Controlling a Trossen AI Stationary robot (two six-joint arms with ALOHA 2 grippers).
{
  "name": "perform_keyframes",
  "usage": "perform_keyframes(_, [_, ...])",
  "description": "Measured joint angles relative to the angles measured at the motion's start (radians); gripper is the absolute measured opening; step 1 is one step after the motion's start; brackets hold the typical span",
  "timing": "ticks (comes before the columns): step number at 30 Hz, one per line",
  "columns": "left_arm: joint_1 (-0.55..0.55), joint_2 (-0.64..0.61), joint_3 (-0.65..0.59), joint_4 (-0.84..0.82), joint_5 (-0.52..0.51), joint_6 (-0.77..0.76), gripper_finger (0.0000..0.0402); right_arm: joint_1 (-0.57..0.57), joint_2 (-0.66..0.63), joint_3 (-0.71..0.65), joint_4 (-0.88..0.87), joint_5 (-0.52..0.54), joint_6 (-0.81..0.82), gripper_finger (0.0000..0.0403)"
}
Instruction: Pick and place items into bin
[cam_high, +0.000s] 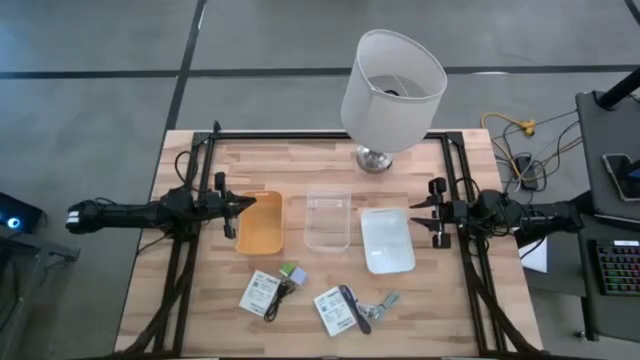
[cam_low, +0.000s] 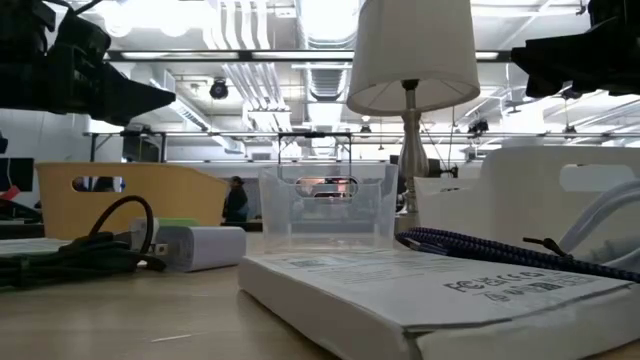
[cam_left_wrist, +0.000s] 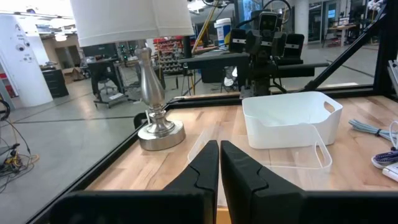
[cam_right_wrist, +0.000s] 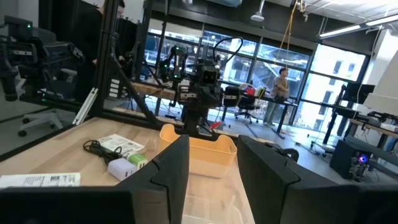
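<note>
The items lie flat on the table near its front edge. They are a white label card (cam_high: 260, 293), a thin black cable (cam_high: 281, 297), a green-and-white block (cam_high: 293, 273), a second card (cam_high: 332, 311), a dark blue-purple braided cable lying across that card, and a bundled light grey-blue cable. My left gripper (cam_high: 244, 206) is shut and empty, in the air at the left side of the orange bin (cam_high: 260, 222). My right gripper (cam_high: 434, 212) is open and empty, in the air to the right of the white bin (cam_high: 387, 240). Both are far from the items.
A clear bin (cam_high: 328, 220) stands between the orange bin and the white bin. A lamp (cam_high: 385, 95) stands at the far middle of the table, its shade reaching over toward the bins. Black frame rails (cam_high: 470, 290) run along the table's left and right sides.
</note>
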Motion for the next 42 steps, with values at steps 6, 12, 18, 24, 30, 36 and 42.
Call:
perform_keyframes(6, [0.0,0.0,0.0,0.0,0.0,0.0,0.0002,0.0,0.0,0.0,0.0,0.0,0.0,0.0123])
perform_keyframes(12, [0.0,0.0,0.0,0.0,0.0,0.0,0.0002,0.0,0.0,0.0,0.0,0.0,0.0,0.0123])
perform_keyframes(18, [0.0,0.0,0.0,0.0,0.0,0.0,0.0002,0.0,0.0,0.0,0.0,0.0,0.0,0.0123])
perform_keyframes(24, [0.0,0.0,0.0,0.0,0.0,0.0,0.0002,0.0,0.0,0.0,0.0,0.0,0.0,0.0123])
perform_keyframes(30, [0.0,0.0,0.0,0.0,0.0,0.0,0.0002,0.0,0.001,0.0,0.018,0.015,0.005,0.0123])
perform_keyframes(36, [0.0,0.001,0.0,0.0,-0.004,0.0,0.0002,0.0,0.0,0.0,0.104,0.015,0.38,0.0123])
perform_keyframes(42, [0.0,0.007,0.0,0.001,-0.005,0.0,0.0002,0.0,0.0,0.0,0.208,0.021,0.352,0.0123])
